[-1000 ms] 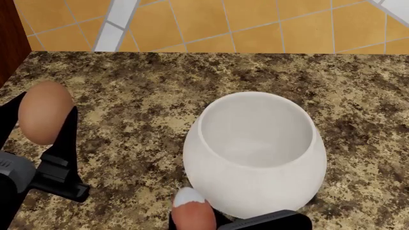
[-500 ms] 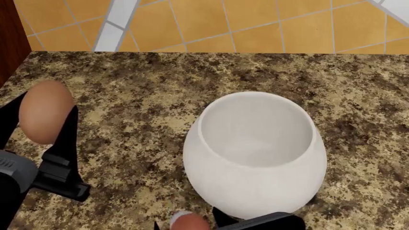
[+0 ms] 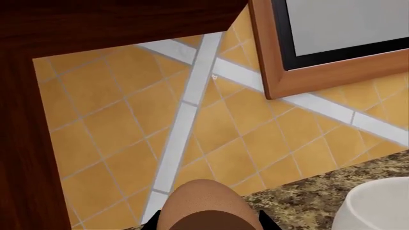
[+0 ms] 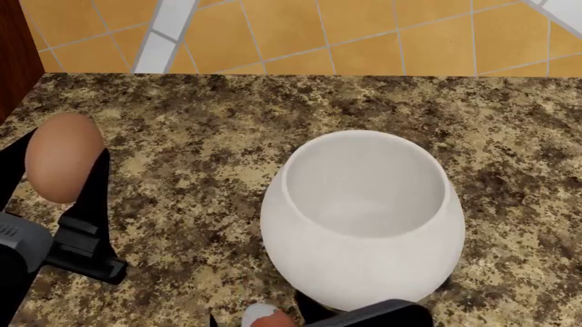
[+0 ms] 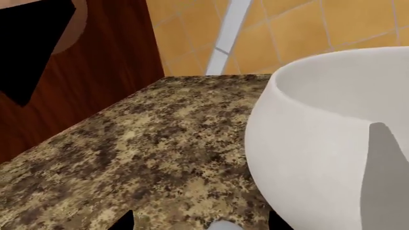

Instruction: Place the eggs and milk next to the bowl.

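Observation:
The white bowl (image 4: 364,225) stands on the speckled counter, right of centre in the head view. To its left, my left gripper (image 4: 64,155) is shut on the plain tan-brown egg (image 4: 64,174) and holds it above the counter; that egg (image 3: 208,206) fills the jaws in the left wrist view. At the head view's bottom edge, just in front of the bowl, only the white cap and a bit of the reddish-brown part of the other egg (image 4: 262,315) show. My right gripper (image 4: 259,323) stands open around it, fingertips (image 5: 124,221) well apart from the cap (image 5: 223,226). The bowl (image 5: 319,143) is close beside. The milk is out of view.
An orange tiled wall (image 4: 300,34) backs the granite counter (image 4: 200,122). A dark wooden cabinet side (image 4: 13,54) stands at the counter's left end. A wood-framed panel (image 3: 332,72) hangs on the wall.
The white-capped egg has sunk toward the head view's bottom edge, so only its cap and a bit of its reddish-brown part show now. The left gripper and its egg have barely moved. The bowl is unmoved.

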Controlling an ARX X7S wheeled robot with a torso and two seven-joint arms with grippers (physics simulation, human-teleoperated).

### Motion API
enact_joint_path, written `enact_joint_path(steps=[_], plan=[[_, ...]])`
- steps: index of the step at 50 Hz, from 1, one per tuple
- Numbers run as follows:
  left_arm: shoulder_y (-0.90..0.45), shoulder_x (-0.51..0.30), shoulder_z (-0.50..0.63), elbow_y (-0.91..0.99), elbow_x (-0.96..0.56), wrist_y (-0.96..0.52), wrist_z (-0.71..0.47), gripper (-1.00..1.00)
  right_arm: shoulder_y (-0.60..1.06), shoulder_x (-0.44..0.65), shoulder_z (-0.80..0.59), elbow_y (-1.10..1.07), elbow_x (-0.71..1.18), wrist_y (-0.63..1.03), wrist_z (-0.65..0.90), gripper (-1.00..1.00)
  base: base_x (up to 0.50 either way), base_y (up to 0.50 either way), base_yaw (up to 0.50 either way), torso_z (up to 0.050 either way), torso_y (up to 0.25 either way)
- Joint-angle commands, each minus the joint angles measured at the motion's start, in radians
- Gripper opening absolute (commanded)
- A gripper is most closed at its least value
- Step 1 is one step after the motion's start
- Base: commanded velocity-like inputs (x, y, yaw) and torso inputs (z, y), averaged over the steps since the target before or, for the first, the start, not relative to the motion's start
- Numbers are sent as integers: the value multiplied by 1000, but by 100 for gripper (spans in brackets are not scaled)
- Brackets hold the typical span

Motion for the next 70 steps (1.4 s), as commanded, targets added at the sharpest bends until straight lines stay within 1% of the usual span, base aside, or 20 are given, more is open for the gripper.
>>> enact_joint_path(steps=[1, 22, 32, 41, 48, 49, 51, 52, 55, 60, 66, 70], plan=[[-9, 21, -24, -23, -14, 38, -17, -100, 27, -5, 28, -73, 18, 29, 13, 100, 0, 0, 0, 0, 0], [-4, 13, -31, -18, -22, 39, -21, -100, 124, 5, 28, -199, 107, 106, 92, 100, 0, 0, 0, 1, 0], [-4, 9, -28, -19, -24, 40, -18, -100, 211, 20, 60, -258, 180, 145, 158, 100, 0, 0, 0, 0, 0], [-2, 6, -18, -28, -17, 41, -13, -100, 293, 72, 123, -312, 242, 167, 238, 100, 0, 0, 0, 0, 1], [0, -2, -2, -50, -15, 42, 8, -100, 355, 154, 169, -354, 246, 196, 327, 100, 0, 0, 0, 0, 0], [-1, -2, 0, -54, -14, 42, 11, -100, 351, 165, 183, -354, 272, 175, 328, 100, 0, 0, 0, 0, 0], [-8, -3, 5, -68, -21, 40, 24, -100, 367, 197, 166, -359, 272, 162, 361, 100, 0, 0, 0, 0, 0], [-13, -3, 12, -76, -23, 36, 34, -100, 369, 224, 155, -360, 283, 127, 368, 100, 0, 0, 0, 0, 0], [-28, -4, 27, -90, -29, 25, 53, -100, 381, 295, 102, -360, 284, 41, 408, 100, 0, 0, 0, 0, 0], [-63, -11, 74, -128, -38, -2, 115, -100, 397, 448, -18, -360, 258, -151, 478, 100, 0, 0, 0, 0, 0], [-102, -9, 115, -180, -61, -38, 177, -100, 377, 552, -77, -360, 222, -278, 520, 100, 0, 0, 0, 0, 0], [-129, -2, 147, -235, -59, -44, 226, -100, 345, 597, -98, -358, 193, -346, 534, 100, 0, 0, 0, 0, 0]])
